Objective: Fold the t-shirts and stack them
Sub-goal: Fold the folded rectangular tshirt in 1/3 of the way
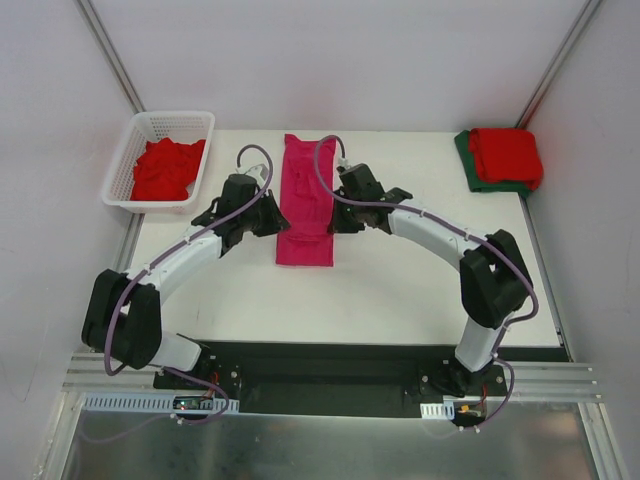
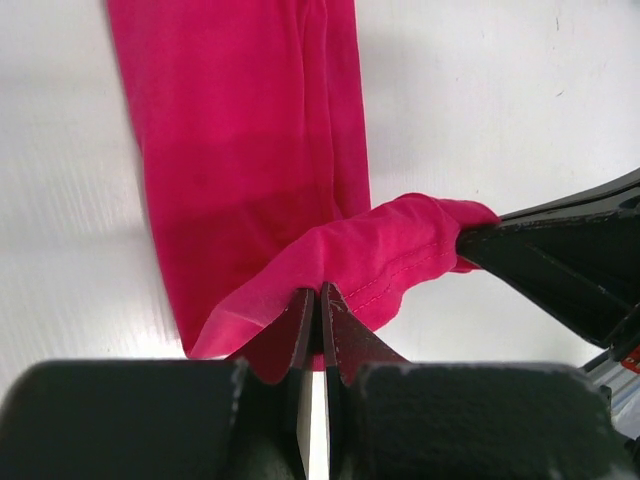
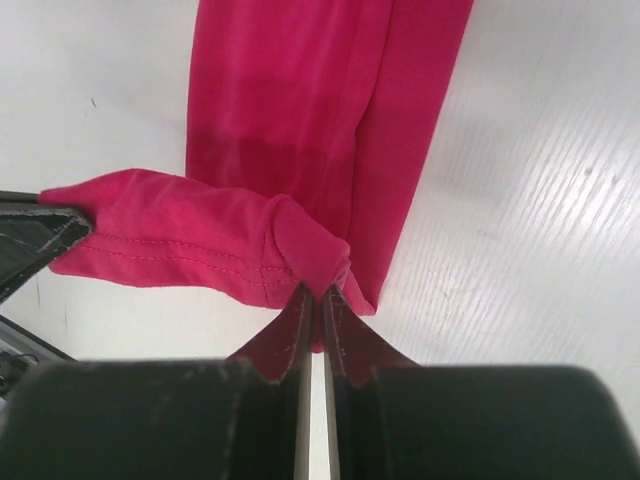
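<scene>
Top: magenta t-shirt [image 1: 306,200] lies as a long narrow strip mid-desk [image 1: 400,280], left claw [image 1: 268,216] and right claw [image 1: 336,214] at either side of it.
Left wrist: left claw clamped on one hem corner.
Right wrist: right claw pinching the opposite hem corner, same shirt.

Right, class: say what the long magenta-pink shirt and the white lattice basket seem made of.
The magenta-pink shirt: soft matte knit cloth, perhaps cotton; it drapes, creases and shows a stitched hem. The white lattice basket: rigid plastic, probably moulded; its walls form an even grid.
</scene>
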{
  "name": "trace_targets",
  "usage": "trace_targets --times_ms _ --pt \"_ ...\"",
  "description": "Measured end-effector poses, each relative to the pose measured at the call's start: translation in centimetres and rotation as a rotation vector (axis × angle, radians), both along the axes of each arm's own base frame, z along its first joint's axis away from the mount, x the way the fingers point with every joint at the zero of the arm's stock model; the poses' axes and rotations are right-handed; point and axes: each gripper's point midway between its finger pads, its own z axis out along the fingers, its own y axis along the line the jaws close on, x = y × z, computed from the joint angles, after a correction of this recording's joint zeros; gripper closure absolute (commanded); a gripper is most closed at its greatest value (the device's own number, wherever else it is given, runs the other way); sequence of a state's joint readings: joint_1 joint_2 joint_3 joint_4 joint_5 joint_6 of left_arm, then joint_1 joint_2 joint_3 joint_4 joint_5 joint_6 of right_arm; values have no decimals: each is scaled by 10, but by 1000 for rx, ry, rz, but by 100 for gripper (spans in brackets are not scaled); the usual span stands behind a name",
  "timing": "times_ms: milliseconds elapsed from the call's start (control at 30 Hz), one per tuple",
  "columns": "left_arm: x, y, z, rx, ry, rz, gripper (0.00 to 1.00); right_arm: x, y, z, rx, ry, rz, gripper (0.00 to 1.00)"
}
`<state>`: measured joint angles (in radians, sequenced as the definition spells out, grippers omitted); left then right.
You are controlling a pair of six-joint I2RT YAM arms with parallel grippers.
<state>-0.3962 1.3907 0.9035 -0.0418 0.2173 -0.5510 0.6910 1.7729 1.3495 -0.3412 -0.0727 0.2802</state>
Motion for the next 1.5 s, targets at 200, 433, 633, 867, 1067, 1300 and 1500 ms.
trace_targets --times_ms 200,433,633,867,1067,1300,1500 --pt "23 1 -2 0 -8 2 100 28 -3 6 13 -24 6 99" --pt "49 2 -9 -9 2 15 100 54 -3 -7 31 -6 19 98" --pt "66 2 -20 -17 18 17 100 67 -5 -19 44 17 17 99" --pt "80 5 -28 -21 29 28 100 81 -5 -23 70 27 19 99" --pt "92 7 -31 -30 30 35 100 99 -4 -21 100 14 21 99" --pt "106 10 -34 -37 24 46 100 116 -1 -27 129 20 28 99" --pt "110 13 -44 -32 39 55 81 119 3 -42 135 46 45 62"
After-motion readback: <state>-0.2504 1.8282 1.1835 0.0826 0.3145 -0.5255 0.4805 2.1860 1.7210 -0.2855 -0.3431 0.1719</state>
